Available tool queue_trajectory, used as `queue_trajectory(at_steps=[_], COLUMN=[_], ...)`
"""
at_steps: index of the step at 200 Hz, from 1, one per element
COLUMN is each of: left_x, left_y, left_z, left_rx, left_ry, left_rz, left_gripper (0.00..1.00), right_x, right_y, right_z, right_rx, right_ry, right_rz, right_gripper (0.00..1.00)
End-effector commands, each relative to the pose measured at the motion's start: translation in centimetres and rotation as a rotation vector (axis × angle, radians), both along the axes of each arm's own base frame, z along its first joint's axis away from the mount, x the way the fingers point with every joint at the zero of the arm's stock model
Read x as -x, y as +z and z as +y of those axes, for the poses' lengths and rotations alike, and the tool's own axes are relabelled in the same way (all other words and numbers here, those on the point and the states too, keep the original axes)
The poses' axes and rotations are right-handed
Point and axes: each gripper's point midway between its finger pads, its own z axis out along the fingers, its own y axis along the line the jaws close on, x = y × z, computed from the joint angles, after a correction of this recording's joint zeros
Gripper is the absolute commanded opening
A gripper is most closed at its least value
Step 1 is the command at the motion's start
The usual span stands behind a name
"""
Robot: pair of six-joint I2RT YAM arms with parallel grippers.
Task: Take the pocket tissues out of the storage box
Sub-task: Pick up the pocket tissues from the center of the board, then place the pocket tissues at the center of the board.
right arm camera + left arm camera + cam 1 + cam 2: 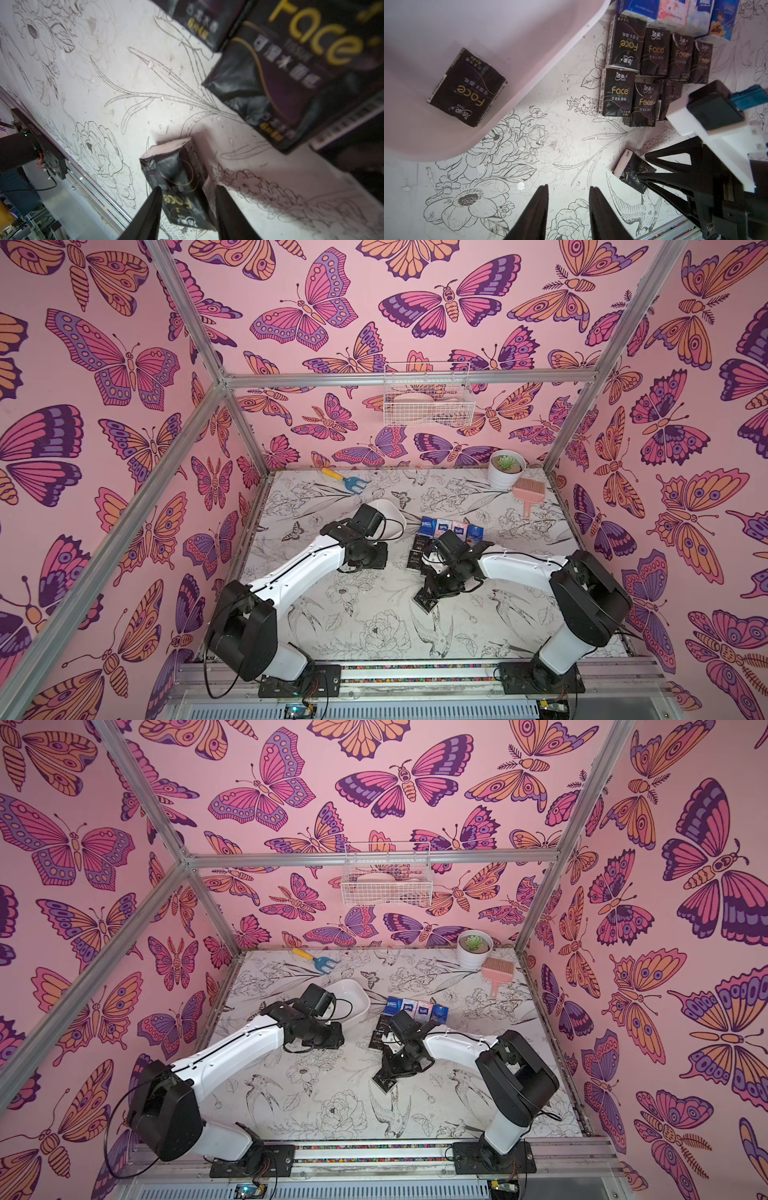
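Low in both top views lies the flat table (374, 622), printed with fine black line drawings of flowers and birds. On it a lone black packet (424, 600) of glossy, crinkled film lies askew. The right gripper (188, 187) has its two tapered black fingers either side of this packet, close against its edges; whether they squeeze it cannot be told. At the bottom of the left wrist view the left gripper (568, 187) shows wedge-shaped fingers spread over bare table, with nothing between them. Right of centre in that frame, the black packets (652, 54), with gold "Face" lettering, lie side by side in two rows. Past them, along the top edge, stands a row of four coloured packets (675, 10) in blue, pink and white. The upper left holds the storage box (436, 25), smooth white plastic with a rounded corner, and one boxed packet (467, 87) lies flat on its floor. Farthest off in a top view are a blue fork (347, 482) with a yellow handle, a round white pot (500, 481), a ribbed pink brush (527, 491) and a white wire basket (428, 406) on the wall.
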Motion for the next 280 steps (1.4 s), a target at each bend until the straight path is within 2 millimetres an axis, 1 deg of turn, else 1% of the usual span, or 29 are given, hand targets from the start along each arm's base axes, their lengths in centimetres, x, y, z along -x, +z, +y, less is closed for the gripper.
queue_trajectory(at_steps=[1,19,35,75,93,106,110,114,137,156,165,177,192,202,219,239,261,280], left_x=[0.2,0.2,0.2,-0.1,-0.4,-0.8,-1.0,-1.2,-2.2,-2.7,-2.9,-3.1,-3.2,-3.3,-3.3,-3.3,-3.3,-3.3], left_y=[-0.2,-0.2,-0.2,-0.1,0.1,0.6,0.8,1.0,2.4,3.3,3.5,3.8,3.9,3.9,3.8,3.8,3.8,3.8], left_z=[0.8,1.0,1.1,1.6,1.8,2.0,2.1,2.0,2.0,1.8,1.8,1.7,1.6,1.6,1.6,1.7,1.6,1.5], left_rx=[-0.014,-0.016,-0.017,-0.019,-0.018,-0.011,-0.009,-0.004,0.017,0.030,0.033,0.037,0.039,0.039,0.039,0.036,0.038,0.043], left_ry=[0.012,0.015,0.018,0.034,0.044,0.057,0.063,0.067,0.092,0.098,0.100,0.100,0.102,0.102,0.102,0.106,0.105,0.102], left_rz=[-0.006,-0.004,-0.006,-0.016,-0.024,-0.033,-0.038,-0.045,-0.082,-0.101,-0.105,-0.111,-0.113,-0.112,-0.112,-0.113,-0.114,-0.110], left_gripper=[0.38,0.38,0.38,0.38,0.38,0.38,0.38,0.38,0.38,0.38,0.38,0.38,0.38,0.38,0.38,0.38,0.38,0.38], right_x=[0.3,0.5,0.7,1.3,1.4,1.3,1.1,0.9,-0.3,-1.7,-2.6,-3.9,-5.2,-5.6,-6.0,-5.7,-5.6,-6.1], right_y=[-0.8,-1.5,-1.8,-1.6,-0.8,-0.2,0.6,1.1,2.8,4.0,4.3,4.6,4.2,3.8,3.4,2.6,1.3,0.5], right_z=[-0.5,-0.8,-1.0,-1.3,-1.2,-1.2,-1.1,-1.1,-1.6,-2.9,-4.1,-6.1,-9.2,-11.0,-13.0,-14.0,-14.1,-14.3], right_rx=[0.039,0.054,0.055,0.024,-0.007,-0.024,-0.045,-0.055,-0.095,-0.117,-0.114,-0.100,-0.067,-0.053,-0.044,-0.017,-0.010,-0.016], right_ry=[0.014,0.003,-0.010,-0.036,-0.053,-0.072,-0.080,-0.090,-0.169,-0.262,-0.324,-0.426,-0.567,-0.646,-0.737,-0.781,-0.818,-0.870], right_rz=[0.005,0.009,0.015,0.016,0.000,-0.011,-0.031,-0.040,-0.078,-0.106,-0.120,-0.142,-0.157,-0.159,-0.160,-0.149,-0.123,-0.122], right_gripper=[0.41,0.34,0.24,0.07,0.01,0.00,0.00,0.00,0.00,0.00,0.00,0.00,0.00,0.00,0.00,0.00,0.01,0.02])
